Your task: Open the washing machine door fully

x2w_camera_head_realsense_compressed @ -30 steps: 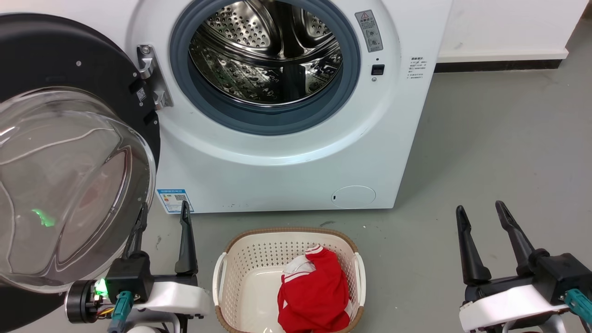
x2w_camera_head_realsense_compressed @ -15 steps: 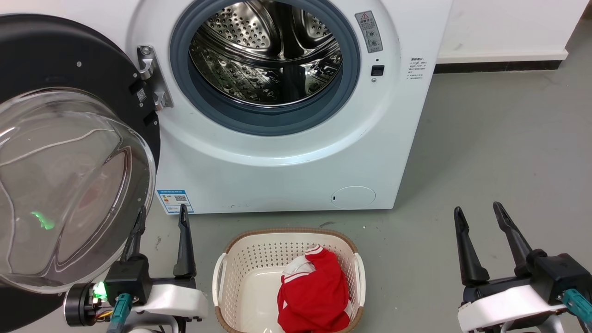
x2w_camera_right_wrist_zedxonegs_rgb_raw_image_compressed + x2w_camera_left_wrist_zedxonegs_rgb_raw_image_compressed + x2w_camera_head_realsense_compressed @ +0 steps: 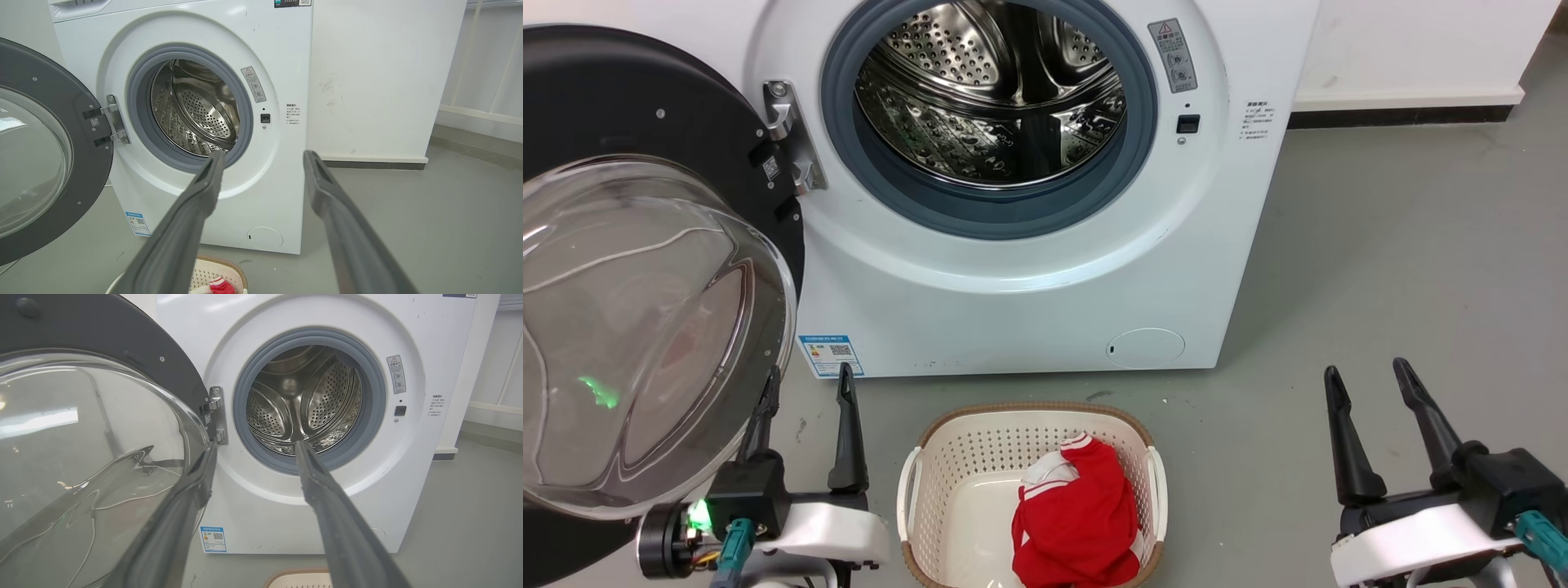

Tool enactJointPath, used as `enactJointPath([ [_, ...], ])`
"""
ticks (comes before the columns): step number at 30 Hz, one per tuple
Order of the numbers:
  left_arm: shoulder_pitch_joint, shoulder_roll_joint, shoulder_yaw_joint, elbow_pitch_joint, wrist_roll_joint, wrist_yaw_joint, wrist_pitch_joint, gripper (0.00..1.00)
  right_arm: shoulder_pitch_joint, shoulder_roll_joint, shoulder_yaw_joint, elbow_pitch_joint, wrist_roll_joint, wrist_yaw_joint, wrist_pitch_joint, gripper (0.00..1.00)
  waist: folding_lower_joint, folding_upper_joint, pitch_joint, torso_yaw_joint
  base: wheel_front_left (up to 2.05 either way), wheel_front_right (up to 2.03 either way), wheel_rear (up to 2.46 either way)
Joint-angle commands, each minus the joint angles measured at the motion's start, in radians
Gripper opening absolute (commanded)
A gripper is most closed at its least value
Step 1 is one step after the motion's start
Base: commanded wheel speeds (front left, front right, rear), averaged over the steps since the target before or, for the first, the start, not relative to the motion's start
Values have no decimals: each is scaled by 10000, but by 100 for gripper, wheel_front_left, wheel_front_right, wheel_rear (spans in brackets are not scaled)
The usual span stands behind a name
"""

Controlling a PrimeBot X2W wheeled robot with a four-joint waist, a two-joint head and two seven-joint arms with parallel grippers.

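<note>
The washing machine [image 3: 1029, 302] [image 3: 310, 522] [image 3: 261, 196] is a white front-loader with its steel drum exposed. Its washing machine door [image 3: 645, 327] [image 3: 90, 449] [image 3: 36, 163] hangs swung wide to the left on a metal hinge [image 3: 788, 135], black rim around a bulging glass bowl. My left gripper [image 3: 807, 377] [image 3: 255, 447] is open at the lower left, its left finger close beside the glass bowl, holding nothing. My right gripper [image 3: 1366, 369] [image 3: 263, 154] is open at the lower right over the floor, well away from the machine.
A white laundry basket [image 3: 931, 465] with a brown rim sits on the grey floor in front of the machine, holding a red and white garment [image 3: 1078, 514]. A white wall and dark skirting [image 3: 1405, 114] run along the right.
My left gripper has hardly moved. The door and right gripper stay as they were.
</note>
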Motion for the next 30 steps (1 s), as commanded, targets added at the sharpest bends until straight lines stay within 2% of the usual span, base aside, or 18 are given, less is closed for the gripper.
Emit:
enactJointPath([
  [1,0,-3,4,4,-2,-8,2,0,2,0,1,4,4,0,-3,0,0,-1,1,0,0,0,0],
  [4,51,-44,33,270,-98,-29,74,0,107,0,26,201,90,2,-4,0,0,-1,3,0,0,0,0],
  [17,-138,-109,326,549,-2757,-406,747,0,-211,-178,2,709,2949,1,277,0,0,-1,22,38,0,0,0],
  [30,-254,-167,524,735,-5034,-732,1265,0,-489,-285,-54,1161,5318,1,546,0,0,-1,41,74,0,0,0],
])
